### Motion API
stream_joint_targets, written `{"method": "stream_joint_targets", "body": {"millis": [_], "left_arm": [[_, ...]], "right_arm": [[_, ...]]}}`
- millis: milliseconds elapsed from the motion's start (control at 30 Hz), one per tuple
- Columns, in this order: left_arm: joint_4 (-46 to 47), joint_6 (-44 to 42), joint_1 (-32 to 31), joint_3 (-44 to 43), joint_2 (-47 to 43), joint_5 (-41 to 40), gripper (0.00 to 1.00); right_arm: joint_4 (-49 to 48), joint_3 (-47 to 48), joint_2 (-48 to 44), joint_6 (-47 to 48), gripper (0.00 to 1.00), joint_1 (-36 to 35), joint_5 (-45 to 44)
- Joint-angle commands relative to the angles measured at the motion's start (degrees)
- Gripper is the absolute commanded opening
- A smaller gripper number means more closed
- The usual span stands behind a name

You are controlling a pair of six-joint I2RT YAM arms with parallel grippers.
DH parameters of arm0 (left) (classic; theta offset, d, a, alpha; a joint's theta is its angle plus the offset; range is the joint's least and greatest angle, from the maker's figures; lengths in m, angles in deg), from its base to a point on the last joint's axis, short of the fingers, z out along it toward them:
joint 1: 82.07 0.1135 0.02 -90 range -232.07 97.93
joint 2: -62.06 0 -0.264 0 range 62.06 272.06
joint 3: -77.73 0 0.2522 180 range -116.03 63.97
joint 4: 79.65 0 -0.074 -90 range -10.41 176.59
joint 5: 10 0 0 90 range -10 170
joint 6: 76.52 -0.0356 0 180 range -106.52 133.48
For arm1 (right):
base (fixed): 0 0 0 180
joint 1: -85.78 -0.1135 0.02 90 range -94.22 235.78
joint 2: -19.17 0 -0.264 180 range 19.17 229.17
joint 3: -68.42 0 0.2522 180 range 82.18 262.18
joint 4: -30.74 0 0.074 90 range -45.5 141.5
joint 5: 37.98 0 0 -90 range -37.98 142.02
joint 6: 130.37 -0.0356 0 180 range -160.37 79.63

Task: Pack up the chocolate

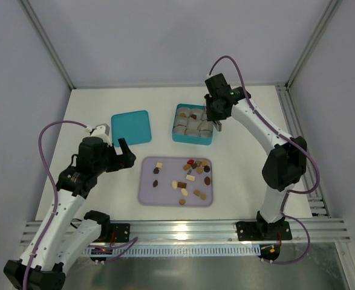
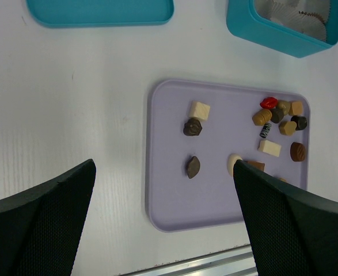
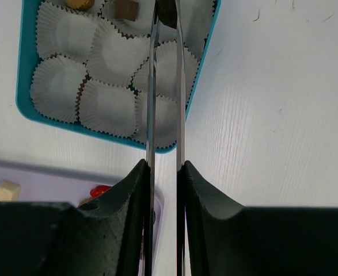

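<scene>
Several chocolates (image 1: 192,172), dark brown, tan, cream and one red (image 2: 268,103), lie scattered on a lilac tray (image 1: 150,193). My left gripper (image 2: 164,165) is open and empty, hovering over the table just left of the tray. My right gripper (image 3: 164,167) is shut on a pair of thin metal tongs (image 3: 152,86). The tongs reach over the teal box (image 3: 25,86) of white paper cups, and their tips pinch a dark chocolate (image 3: 166,12) at the box's far side. Two chocolates (image 3: 126,8) sit in far cups.
The teal lid (image 1: 131,127) lies flat left of the teal box (image 1: 210,138). The lilac tray also shows in the left wrist view (image 2: 174,213). An aluminium rail (image 1: 183,229) runs along the table's near edge. White walls enclose the table.
</scene>
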Motion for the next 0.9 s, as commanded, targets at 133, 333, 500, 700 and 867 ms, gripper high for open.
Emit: {"method": "stream_joint_targets", "body": {"millis": [133,333,500,700,867], "left_arm": [[0.6,0.2,-0.3,-0.2,0.0,-0.6,1.0],[0.6,0.2,-0.3,-0.2,0.0,-0.6,1.0],[0.6,0.2,-0.2,-0.2,0.0,-0.6,1.0],[0.6,0.2,-0.3,-0.2,0.0,-0.6,1.0],[0.5,0.3,-0.3,-0.2,0.0,-0.6,1.0]], "right_arm": [[-1.1,6.8,4.6,1.7,0.3,0.8,-2.0],[-3.0,3.8,5.7,1.1,0.3,0.9,-1.2],[-3.4,2.4,6.2,0.8,0.34,0.9,-1.5],[-3.5,2.4,6.4,0.9,0.39,0.8,-1.1],[-3.1,2.7,5.6,1.3,0.42,0.9,-1.4]]}}
